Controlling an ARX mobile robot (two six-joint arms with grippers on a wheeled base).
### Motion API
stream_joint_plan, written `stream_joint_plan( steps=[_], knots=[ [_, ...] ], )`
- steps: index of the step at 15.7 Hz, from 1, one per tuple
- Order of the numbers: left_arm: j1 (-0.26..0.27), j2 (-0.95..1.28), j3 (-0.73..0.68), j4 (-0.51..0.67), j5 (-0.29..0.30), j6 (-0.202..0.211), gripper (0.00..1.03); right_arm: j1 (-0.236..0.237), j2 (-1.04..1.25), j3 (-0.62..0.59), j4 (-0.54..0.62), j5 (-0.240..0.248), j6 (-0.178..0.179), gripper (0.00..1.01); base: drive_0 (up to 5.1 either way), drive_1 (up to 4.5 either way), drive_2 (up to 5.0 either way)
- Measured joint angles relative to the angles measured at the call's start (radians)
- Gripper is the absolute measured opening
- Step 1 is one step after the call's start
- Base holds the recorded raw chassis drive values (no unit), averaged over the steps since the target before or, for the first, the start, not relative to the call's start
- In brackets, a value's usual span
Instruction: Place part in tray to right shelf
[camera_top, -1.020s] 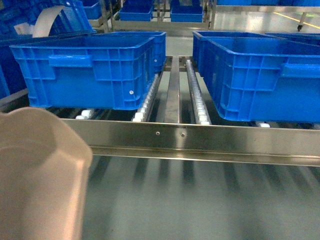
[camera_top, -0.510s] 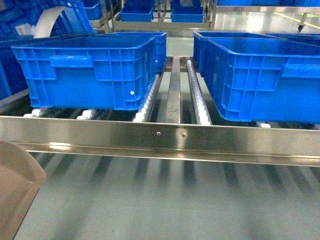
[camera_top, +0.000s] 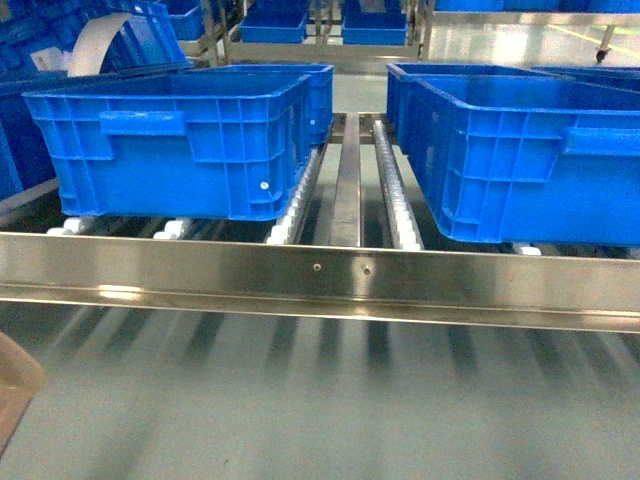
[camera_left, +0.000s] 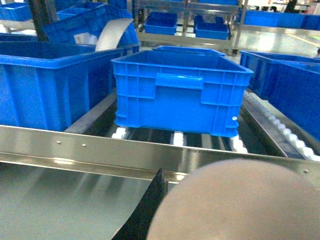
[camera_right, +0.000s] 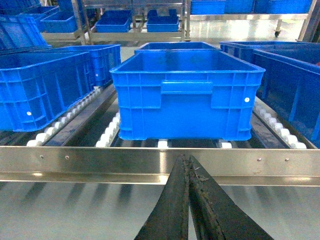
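Fingers (camera_right: 192, 200) of the right gripper (camera_right: 187, 159) are pressed together before the shelf (camera_top: 330, 275). The tray (camera_left: 240, 202) is seen beside the left gripper (camera_left: 150, 205), whose fingers are nearly shut. Crates (camera_top: 185, 140) are set on the rollers (camera_top: 395, 205).

A warehouse or factory floor: steel roller racks (camera_top: 340, 275) carry rows of big blue crates (camera_top: 180, 140), with more racks (camera_right: 132, 35) behind on a smooth floor (camera_top: 380, 400)
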Motion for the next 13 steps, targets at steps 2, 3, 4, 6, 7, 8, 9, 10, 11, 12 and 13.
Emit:
stream_joint_plan(
  steps=[2,3,4,6,7,8,9,10,11,12,13],
  knots=[
    [-0.006,-0.053,-0.015,-0.037,0.016,0.000,0.12,0.000,-0.045,-0.014,-0.030,0.000,0.000,0.02,0.0,0.00,0.0],
    [-0.010,-0.076,-0.022,-0.059,0.017,0.000,0.12,0.000,-0.068,-0.019,-0.045,0.000,0.000,0.02,0.0,0.00,0.0],
    [-0.010,-0.095,-0.027,-0.074,0.016,0.000,0.12,0.000,-0.088,-0.023,-0.060,0.000,0.000,0.02,0.0,0.00,0.0],
    [-0.010,-0.119,-0.048,-0.047,0.014,0.000,0.12,0.000,-0.122,-0.039,-0.071,-0.001,0.000,0.02,0.0,0.00,0.0],
    [-0.008,-0.142,-0.048,-0.076,0.014,0.002,0.12,0.000,-0.135,-0.056,-0.066,0.000,0.000,0.02,0.0,0.00,0.0],
    [-0.008,-0.165,-0.048,-0.103,0.014,0.001,0.12,0.000,-0.147,-0.056,-0.082,0.000,0.000,0.02,0.0,0.00,0.0],
    [-0.008,-0.196,-0.048,-0.128,0.015,0.001,0.12,0.000,-0.176,-0.056,-0.101,0.000,0.000,0.02,0.0,0.00,0.0],
    [-0.008,-0.220,-0.048,-0.150,0.014,0.001,0.12,0.000,-0.200,-0.056,-0.119,0.000,0.000,0.02,0.0,0.00,0.0],
    [-0.008,-0.238,-0.048,-0.166,0.015,0.001,0.12,0.000,-0.216,-0.056,-0.137,0.000,0.000,0.02,0.0,0.00,0.0],
    [-0.008,-0.260,-0.048,-0.188,0.015,0.001,0.12,0.000,-0.231,-0.056,-0.159,0.000,0.000,0.02,0.0,0.00,0.0],
    [-0.008,-0.277,-0.048,-0.208,0.015,0.001,0.12,0.000,-0.247,-0.056,-0.174,0.000,0.000,0.02,0.0,0.00,0.0]
  ],
)
